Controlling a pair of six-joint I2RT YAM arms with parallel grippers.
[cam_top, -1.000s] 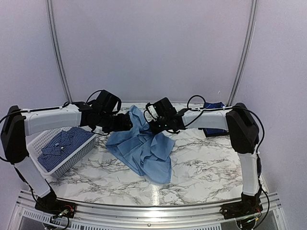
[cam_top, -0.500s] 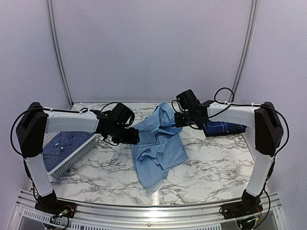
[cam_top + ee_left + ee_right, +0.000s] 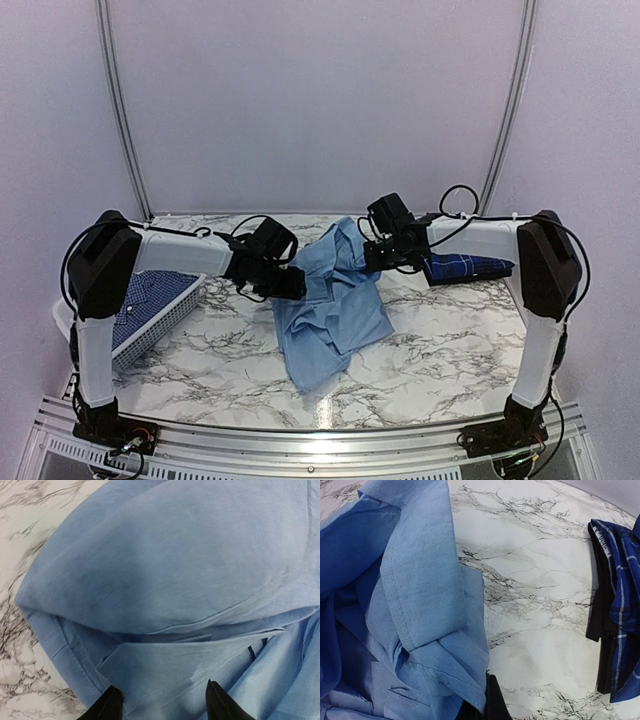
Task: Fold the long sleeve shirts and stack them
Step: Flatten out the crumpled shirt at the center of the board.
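The plain light blue shirt lies crumpled mid-table, its upper part lifted. My right gripper is shut on the shirt's edge, and only a dark fingertip shows under the cloth. My left gripper sits at the shirt's left side. In the left wrist view it is open, its two fingers straddling a flat fold of the shirt. The dark navy plaid shirt lies folded at the right, also seen in the right wrist view. The blue-and-white check shirt lies in the basket.
A white slatted basket stands at the table's left edge, partly under my left arm. The marble tabletop runs to a metal rail at the near edge. Grey walls close in the back and sides.
My right gripper has pulled the light blue shirt to the right. The left arm followed to the right onto the shirt, and its jaws have narrowed.
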